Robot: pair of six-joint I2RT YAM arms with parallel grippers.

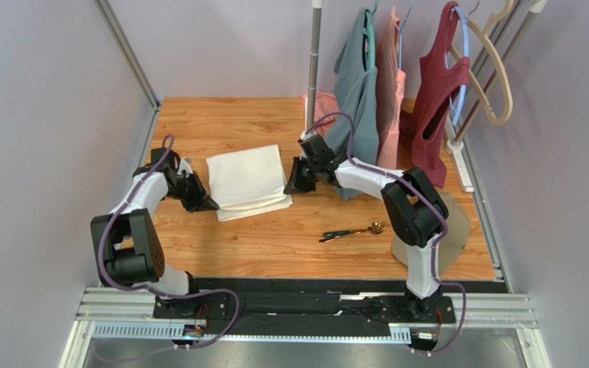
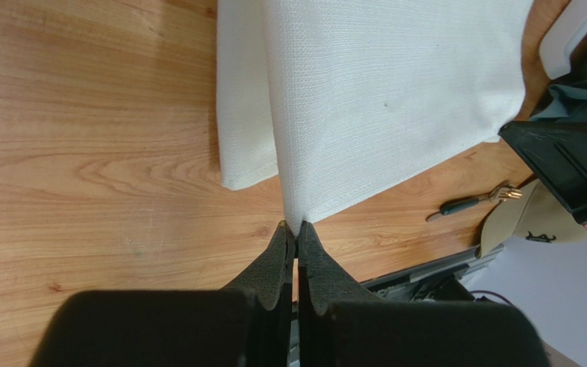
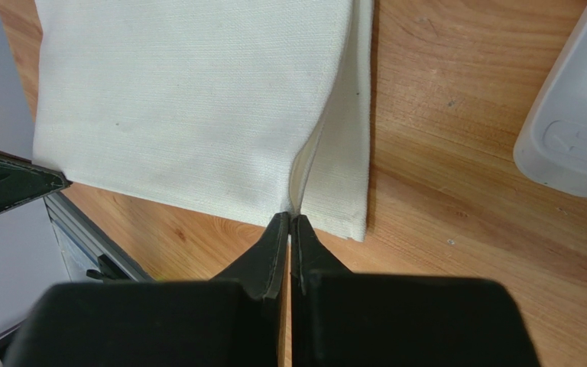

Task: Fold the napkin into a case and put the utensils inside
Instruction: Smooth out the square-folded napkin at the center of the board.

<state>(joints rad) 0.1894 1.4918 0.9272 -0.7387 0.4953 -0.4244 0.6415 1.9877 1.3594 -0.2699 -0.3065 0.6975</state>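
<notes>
The white napkin lies folded on the wooden table, its top layer raised a little at the near edge. My left gripper is shut on that layer's near left corner, the fingertips pinched together on the cloth. At the near right corner my right gripper is shut on the napkin's upper layer, with a lower layer flat beside it. The utensils, dark-handled with gold heads, lie together on the wood to the right of the napkin, also seen as utensils in the left wrist view.
A clothes rack pole stands behind the right gripper, with teal, pink and maroon garments hanging over the table's back right. The rack's white foot is close to the right gripper. A beige flat object sits behind the right arm.
</notes>
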